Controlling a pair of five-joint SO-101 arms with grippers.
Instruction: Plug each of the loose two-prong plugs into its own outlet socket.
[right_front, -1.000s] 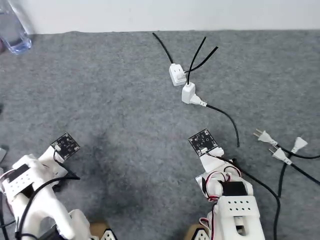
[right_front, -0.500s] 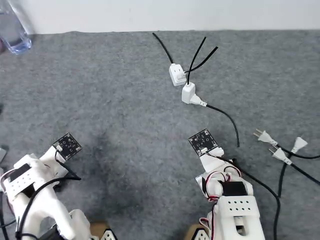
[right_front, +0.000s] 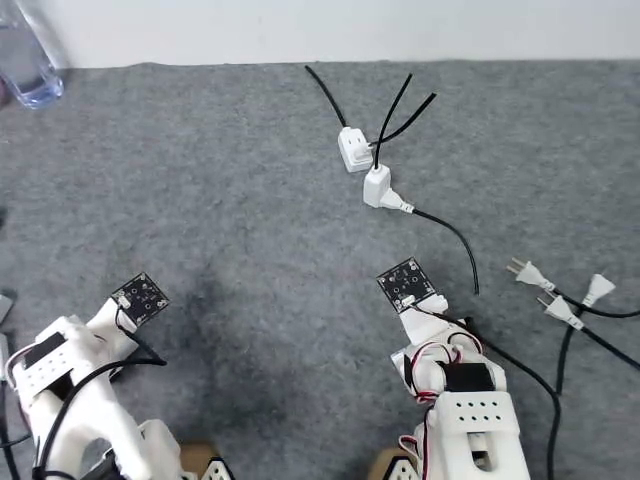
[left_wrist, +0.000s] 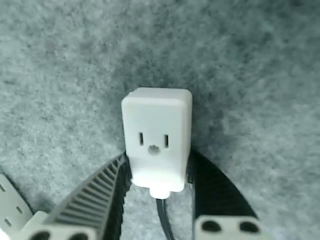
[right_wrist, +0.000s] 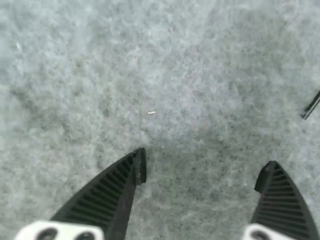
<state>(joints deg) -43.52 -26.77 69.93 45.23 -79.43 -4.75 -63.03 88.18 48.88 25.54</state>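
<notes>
The left gripper (left_wrist: 159, 161) is clamped on a white boxy plastic outlet socket (left_wrist: 156, 135). Its ribbed black fingers (left_wrist: 107, 192) press against the socket's two sides near the base, where a thin black cord (left_wrist: 162, 220) leaves it. The socket's face, with two slots and a round hole, is turned toward the wrist camera, and grey felt lies behind it. In the high view the left arm (right_front: 70, 375) sits at the near left of the grey felt surface (right_front: 220, 180).

The right gripper (right_wrist: 205, 161) has its fingers wide apart over bare felt and holds nothing. The end of a black cable (right_wrist: 311, 105) lies off to one side of it. The right arm (right_front: 455, 395) sits at the near right of the surface.

Toward the far middle lies a second white outlet socket (right_front: 353, 148). Just beside it is a third white socket (right_front: 376, 186) with a white two-prong plug (right_front: 397, 204) set against its end; whether the plug is fully seated I cannot tell. That plug's black cord curves back toward the right arm.

Near the right edge, well apart from those sockets, lie two loose white two-prong plugs (right_front: 527, 272) (right_front: 560, 311). Next to them is another white plug body (right_front: 598, 290) whose prongs I cannot make out.

A clear plastic bottle (right_front: 25, 55) stands at the far left corner.
</notes>
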